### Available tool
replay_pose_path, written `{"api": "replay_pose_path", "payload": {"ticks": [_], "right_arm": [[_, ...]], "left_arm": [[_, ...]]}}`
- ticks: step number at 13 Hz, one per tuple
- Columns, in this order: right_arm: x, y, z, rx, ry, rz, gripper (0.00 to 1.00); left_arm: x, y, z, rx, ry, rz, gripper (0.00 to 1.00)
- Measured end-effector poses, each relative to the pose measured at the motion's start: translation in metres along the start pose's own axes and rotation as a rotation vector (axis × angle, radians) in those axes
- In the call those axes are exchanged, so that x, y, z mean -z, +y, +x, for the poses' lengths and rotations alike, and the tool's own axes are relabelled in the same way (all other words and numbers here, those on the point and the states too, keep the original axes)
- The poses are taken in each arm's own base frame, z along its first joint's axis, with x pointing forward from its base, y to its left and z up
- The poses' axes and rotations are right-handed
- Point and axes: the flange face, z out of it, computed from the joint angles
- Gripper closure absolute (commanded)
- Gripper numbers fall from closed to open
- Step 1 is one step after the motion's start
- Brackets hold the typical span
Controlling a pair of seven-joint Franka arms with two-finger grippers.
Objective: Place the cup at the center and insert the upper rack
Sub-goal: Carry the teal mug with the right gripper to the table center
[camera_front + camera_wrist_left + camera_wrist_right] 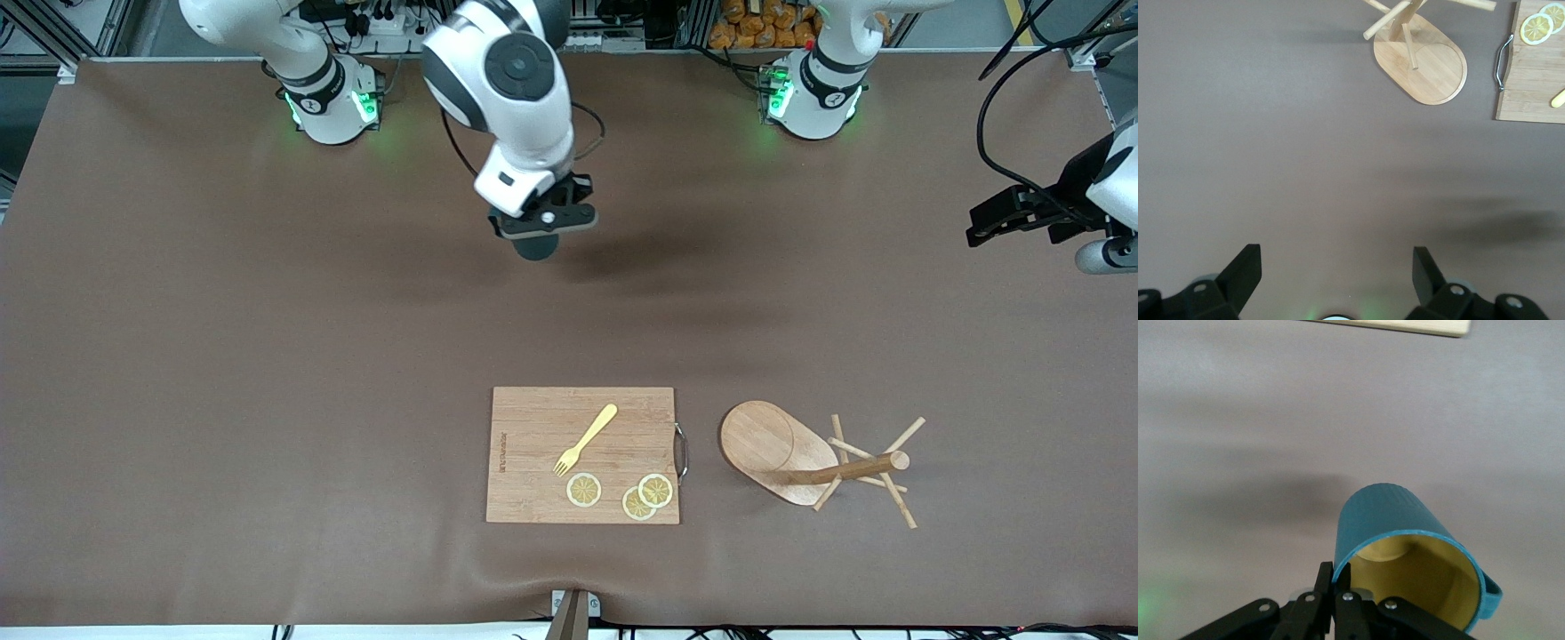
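cup (pixel 536 246) mostly hidden — under right gripper (pixel 542 222).

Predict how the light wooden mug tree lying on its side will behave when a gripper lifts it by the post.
The light wooden mug tree looks rigid, so it probably won't flex. Its broad oval base sits at one end, so it may swing base-down. The thin crossing pegs might snag or snap if pressed.

Right gripper (pixel 544 224) clamped shut aloft, left gripper (pixel 1337 275) spread wide
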Motion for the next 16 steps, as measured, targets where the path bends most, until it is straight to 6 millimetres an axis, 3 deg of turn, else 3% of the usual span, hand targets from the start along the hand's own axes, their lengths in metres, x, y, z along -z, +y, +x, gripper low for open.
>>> {"api": "replay_pose_path", "payload": {"ticks": [4,7,10,16], "right_arm": [[-0.08,-0.034,0.0,0.033,-0.007,-0.02,1.0],[-0.114,-0.047,0.0,0.048,0.002,-0.021,1.0],[-0.133,-0.053,-0.002,0.028,-0.002,-0.027,1.0],[-0.148,-0.055,-0.005,-0.259,-0.011,-0.046,1.0]], "left_arm": [[0.0,0.001,0.0,-0.001,0.0,0.0,0.0],[0.0,0.0,0.0,0.001,0.0,0.0,0.0],[0.0,-0.001,0.0,0.003,0.0,0.0,0.0],[0.0,-0.001,0.0,0.003,0.0,0.0,0.0]]}}
